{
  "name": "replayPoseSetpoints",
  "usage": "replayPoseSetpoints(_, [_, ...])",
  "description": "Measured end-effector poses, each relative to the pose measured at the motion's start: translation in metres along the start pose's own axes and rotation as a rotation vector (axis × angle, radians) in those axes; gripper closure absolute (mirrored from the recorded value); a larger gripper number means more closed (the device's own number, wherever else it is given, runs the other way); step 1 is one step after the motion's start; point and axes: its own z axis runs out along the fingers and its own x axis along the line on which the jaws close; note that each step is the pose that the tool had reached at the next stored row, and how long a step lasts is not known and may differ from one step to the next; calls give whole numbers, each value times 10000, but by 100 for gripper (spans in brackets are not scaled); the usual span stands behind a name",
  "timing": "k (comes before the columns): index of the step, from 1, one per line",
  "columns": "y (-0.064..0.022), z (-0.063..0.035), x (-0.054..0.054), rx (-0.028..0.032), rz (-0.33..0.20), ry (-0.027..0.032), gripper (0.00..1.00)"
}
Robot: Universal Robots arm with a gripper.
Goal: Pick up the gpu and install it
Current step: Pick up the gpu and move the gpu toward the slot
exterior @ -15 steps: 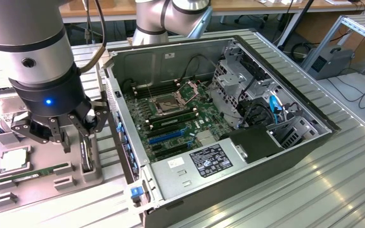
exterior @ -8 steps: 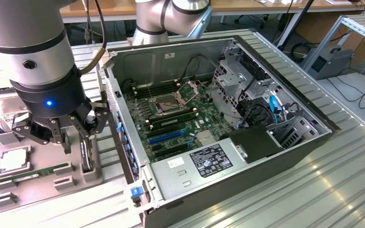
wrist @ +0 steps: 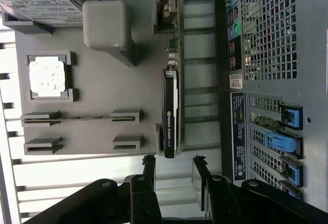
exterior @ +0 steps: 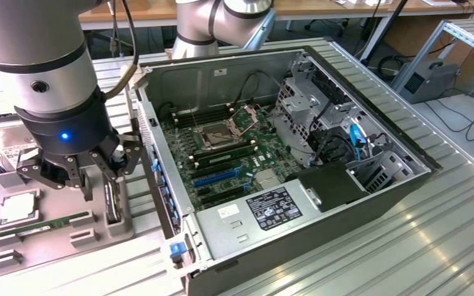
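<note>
- Two fingers [wrist: 149, 165] of the gripper [wrist: 173, 165] stand wide apart with nothing between them; the jaws are open and empty.
- Just beneath them the gpu [wrist: 170, 116] stands on its long edge in a slot of the grey holder tray [wrist: 102, 80], along the tray's side nearest the computer case [exterior: 320, 185].
- From the wrist view, the card's thin black edge runs on in line with the gap between the fingers, so the approach looks well centred.
- To my eye the step in hand is the grasp. Doing it well means coming straight down with one finger on each flat face, clear of the slot walls, and closing on the card's body rather than its bracket end.
- Elsewhere in the tray sit a square processor [wrist: 47, 77], a slim memory stick [wrist: 77, 117] and a hard drive [wrist: 36, 3], all well apart from the fingers.
- From the exterior view, the gripper's body covers much of the card, so I cannot tell how far the fingertips sit above it.
- Inside the case, the target slot on the board is hard to pick out among the blue connectors [exterior: 212, 179].
</note>
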Motion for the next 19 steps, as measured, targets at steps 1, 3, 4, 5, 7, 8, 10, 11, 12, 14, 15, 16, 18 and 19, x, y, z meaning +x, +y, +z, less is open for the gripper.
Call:
replayPoseSetpoints(1, [0, 3, 0, 3, 0, 0, 58])
replayPoseSetpoints(3, [0, 10, 0, 7, -1, -1, 58])
replayPoseSetpoints(4, [0, 13, 0, 10, -1, -1, 58])
replayPoseSetpoints(5, [0, 15, 0, 12, -1, -1, 58])
replayPoseSetpoints(7, [1, 22, 1, 17, 0, -2, 58])
replayPoseSetpoints(8, [1, 25, 0, 18, -1, -2, 58])
replayPoseSetpoints(10, [1, 31, 1, 23, -1, -2, 58])
replayPoseSetpoints(11, [1, 34, 1, 25, -1, -2, 58])
replayPoseSetpoints(12, [1, 37, 1, 28, -1, -3, 58])
replayPoseSetpoints(14, [2, 47, 1, 36, -1, -3, 58])
replayPoseSetpoints(15, [2, 50, 1, 38, -1, -4, 58])
replayPoseSetpoints(16, [2, 53, 1, 41, -2, -4, 58])
replayPoseSetpoints(18, [2, 59, 2, 48, -2, -4, 58])
replayPoseSetpoints(19, [2, 62, 2, 52, -2, -4, 58])
